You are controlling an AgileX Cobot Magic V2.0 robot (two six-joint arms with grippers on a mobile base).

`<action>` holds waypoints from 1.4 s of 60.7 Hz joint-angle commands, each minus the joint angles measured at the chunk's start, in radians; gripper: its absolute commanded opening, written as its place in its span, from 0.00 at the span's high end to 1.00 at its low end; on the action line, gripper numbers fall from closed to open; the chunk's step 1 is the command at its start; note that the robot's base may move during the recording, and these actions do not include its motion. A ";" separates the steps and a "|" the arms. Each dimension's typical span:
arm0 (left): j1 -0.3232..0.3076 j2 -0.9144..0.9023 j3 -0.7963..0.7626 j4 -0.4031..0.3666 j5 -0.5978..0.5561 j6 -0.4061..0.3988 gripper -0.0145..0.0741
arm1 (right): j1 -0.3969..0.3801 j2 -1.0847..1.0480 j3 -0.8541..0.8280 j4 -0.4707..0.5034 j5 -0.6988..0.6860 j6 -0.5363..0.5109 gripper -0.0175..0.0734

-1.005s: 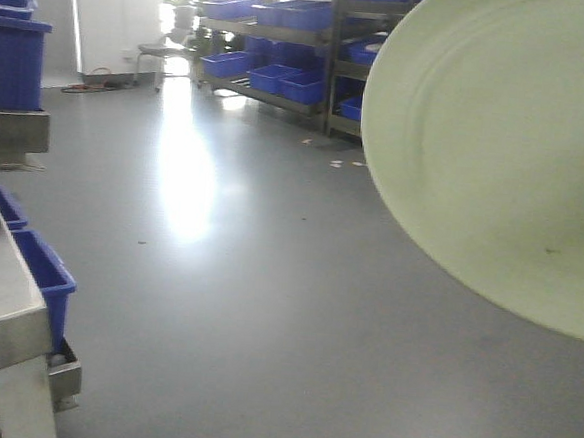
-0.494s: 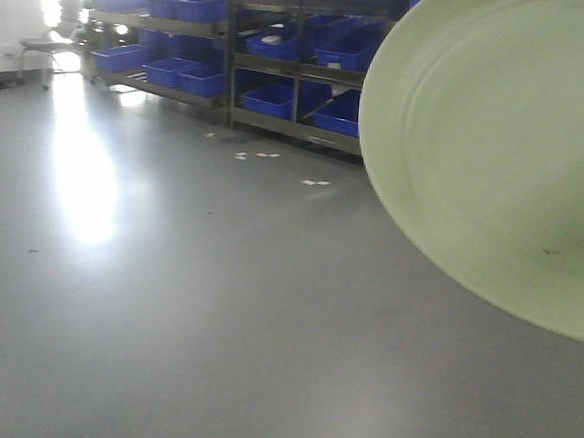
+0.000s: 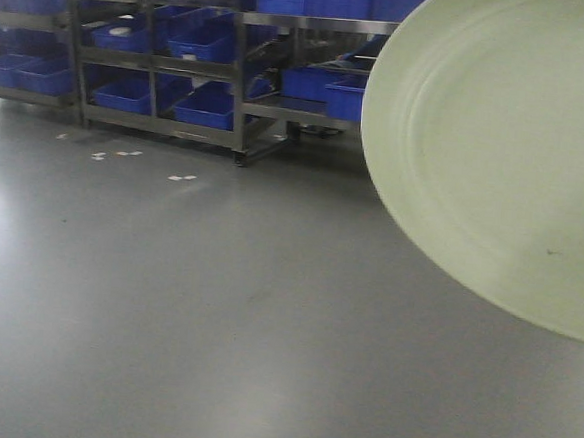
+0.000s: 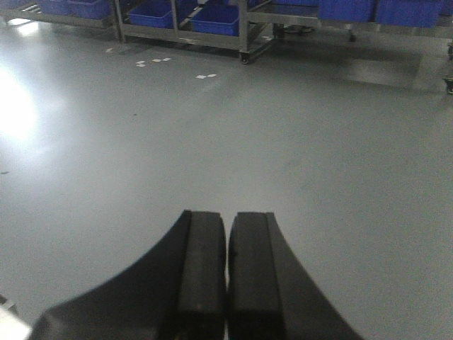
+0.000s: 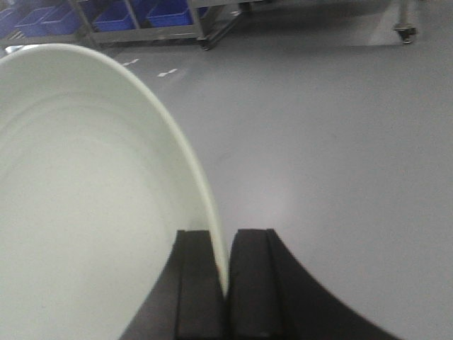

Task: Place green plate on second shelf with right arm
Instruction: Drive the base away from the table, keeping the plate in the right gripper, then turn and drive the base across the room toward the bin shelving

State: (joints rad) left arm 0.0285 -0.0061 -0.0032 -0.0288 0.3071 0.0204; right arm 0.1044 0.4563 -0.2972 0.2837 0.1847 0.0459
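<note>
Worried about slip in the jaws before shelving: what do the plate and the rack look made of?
Green plate: likely melamine or glazed ceramic, cannot tell which; smooth pale surface with a soft sheen, moulded concentric rings, thin rim. Rack: bare metal, probably stainless steel; grey, dully reflective posts and shelf edges.

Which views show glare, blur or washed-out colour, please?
Front view: the green plate, close to the lens, looks soft; blue bins behind are hazy. Left wrist view: glare on the floor at left; the shut left gripper is nearly black. Right wrist view: the plate washes out almost white above the right gripper pinching its rim.
</note>
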 commanded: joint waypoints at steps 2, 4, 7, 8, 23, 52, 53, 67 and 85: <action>-0.002 -0.021 0.040 -0.006 -0.081 0.000 0.70 | -0.005 0.000 -0.033 0.006 -0.105 0.000 0.75; -0.002 -0.021 0.040 -0.006 -0.081 0.000 0.70 | -0.005 0.000 -0.033 0.006 -0.104 0.000 0.75; -0.002 -0.021 0.040 -0.006 -0.081 0.000 0.70 | -0.005 0.000 -0.033 0.006 -0.104 0.000 0.75; -0.002 -0.021 0.040 -0.006 -0.081 0.000 0.70 | -0.005 0.000 -0.033 0.006 -0.104 0.000 0.75; -0.002 -0.021 0.040 -0.006 -0.081 0.000 0.70 | -0.005 0.000 -0.033 0.006 -0.104 0.000 0.75; -0.002 -0.021 0.040 -0.006 -0.081 0.000 0.70 | -0.005 0.000 -0.033 0.006 -0.104 0.000 0.75; -0.002 -0.021 0.040 -0.006 -0.081 0.000 0.70 | -0.005 0.000 -0.033 0.006 -0.104 0.000 0.75; -0.002 -0.021 0.040 -0.006 -0.081 0.000 0.70 | -0.005 0.000 -0.033 0.006 -0.103 0.000 0.75; -0.007 -0.021 0.040 -0.006 -0.081 0.000 0.70 | -0.005 0.000 -0.033 0.006 -0.103 0.000 0.75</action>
State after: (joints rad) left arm 0.0285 -0.0061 -0.0032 -0.0288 0.3071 0.0204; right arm 0.1030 0.4563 -0.2972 0.2837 0.1847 0.0459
